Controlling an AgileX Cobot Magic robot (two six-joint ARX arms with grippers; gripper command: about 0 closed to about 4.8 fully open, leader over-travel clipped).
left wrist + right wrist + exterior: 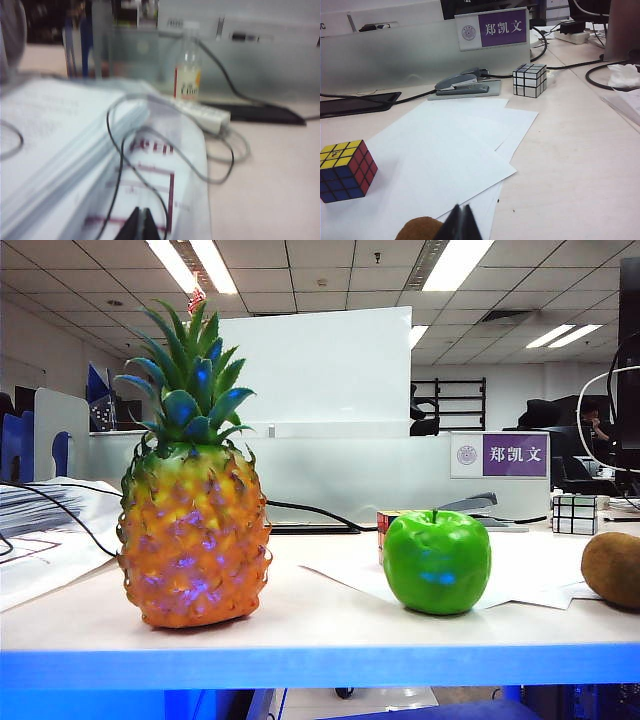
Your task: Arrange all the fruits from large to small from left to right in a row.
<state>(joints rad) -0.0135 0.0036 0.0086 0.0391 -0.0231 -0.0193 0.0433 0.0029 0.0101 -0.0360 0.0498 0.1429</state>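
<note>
With the tall orange pineapple [194,530], glossy green apple [436,562] and fuzzy brown kiwi [612,569] rowed along my surface [320,625], my pressed-together left gripper [141,226] and right gripper [460,224] are held up clear of the kiwi.

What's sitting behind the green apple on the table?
Behind the green apple a multicoloured puzzle cube pokes out; the apple hides most of it. White paper sheets lie underneath. Farther back sits a grey stapler. Both grippers are shut, left and right.
</note>
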